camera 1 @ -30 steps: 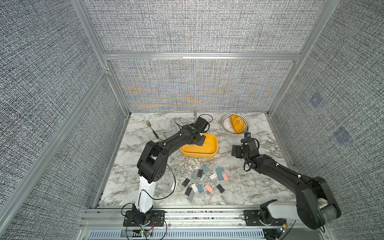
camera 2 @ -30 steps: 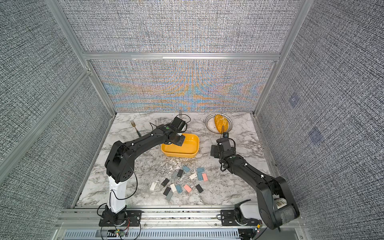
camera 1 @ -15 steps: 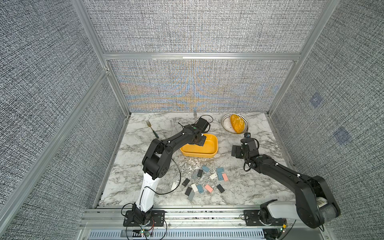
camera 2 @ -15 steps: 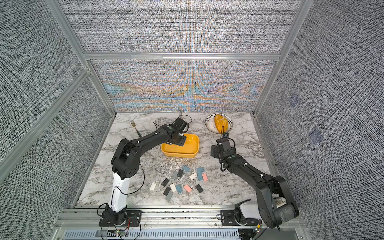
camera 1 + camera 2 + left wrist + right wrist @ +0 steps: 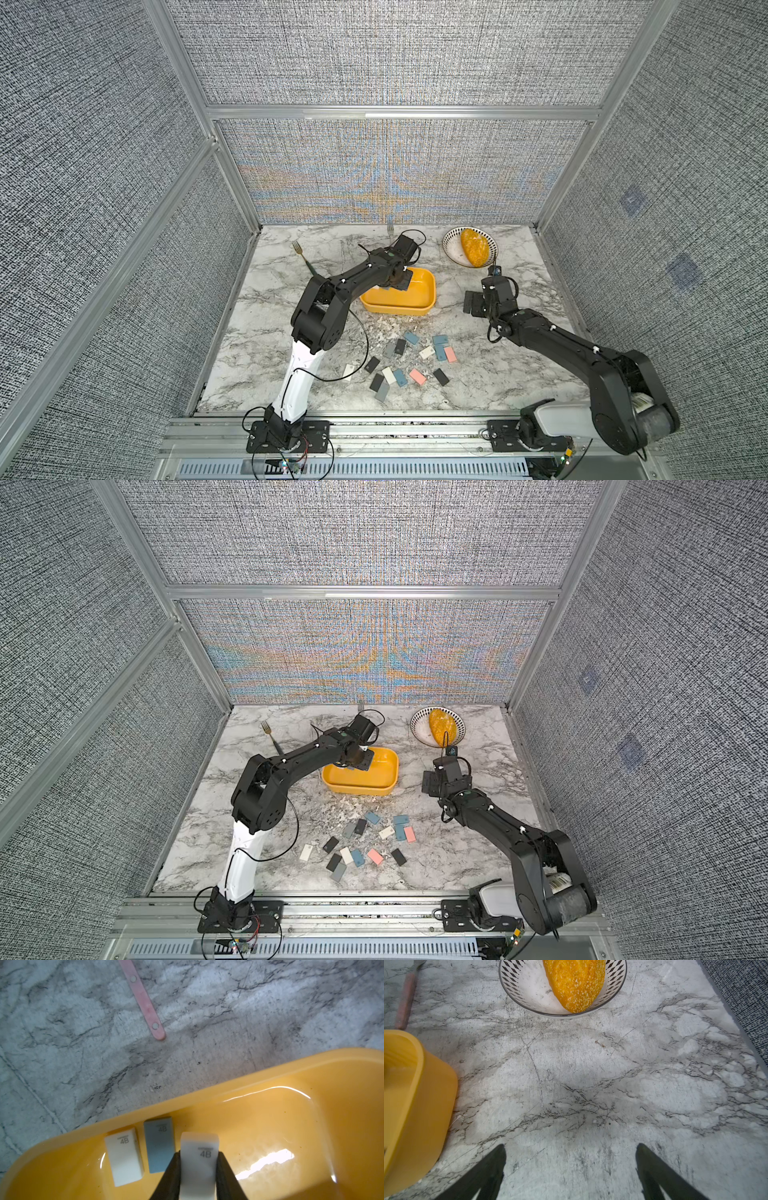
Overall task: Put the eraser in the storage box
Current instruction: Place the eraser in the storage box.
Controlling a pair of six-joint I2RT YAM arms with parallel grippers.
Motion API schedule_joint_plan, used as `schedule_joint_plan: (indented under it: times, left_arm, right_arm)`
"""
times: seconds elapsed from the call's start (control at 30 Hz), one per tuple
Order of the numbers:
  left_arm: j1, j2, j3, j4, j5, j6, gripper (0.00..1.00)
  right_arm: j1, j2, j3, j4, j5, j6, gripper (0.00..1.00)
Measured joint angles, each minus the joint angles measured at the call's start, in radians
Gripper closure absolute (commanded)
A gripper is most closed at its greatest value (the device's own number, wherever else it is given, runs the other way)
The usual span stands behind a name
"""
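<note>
Left hand around eraser (white block)

Left gripper: fingertips concealed by the wrist in both top views. Held white eraser and storage box: cut off at the left wrist view's edge. Fork at the bench's far edge: handle behind the left arm. Patterned bowl: cropped, right wrist view.

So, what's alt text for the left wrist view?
The left gripper holds a white eraser just over the yellow box, beside a second white eraser and a grey eraser lying inside. A pink handle lies on the marble table beyond.
</note>
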Motion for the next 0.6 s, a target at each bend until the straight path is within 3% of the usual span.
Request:
schedule_joint_plan:
  times: [0.6]
  left_arm:
    - [0.006, 0.058, 0.039, 0.007, 0.008, -0.005, 0.71]
  right_arm:
    - [-0.002, 0.001, -0.011, 0.001, 0.000, 0.000, 0.02]
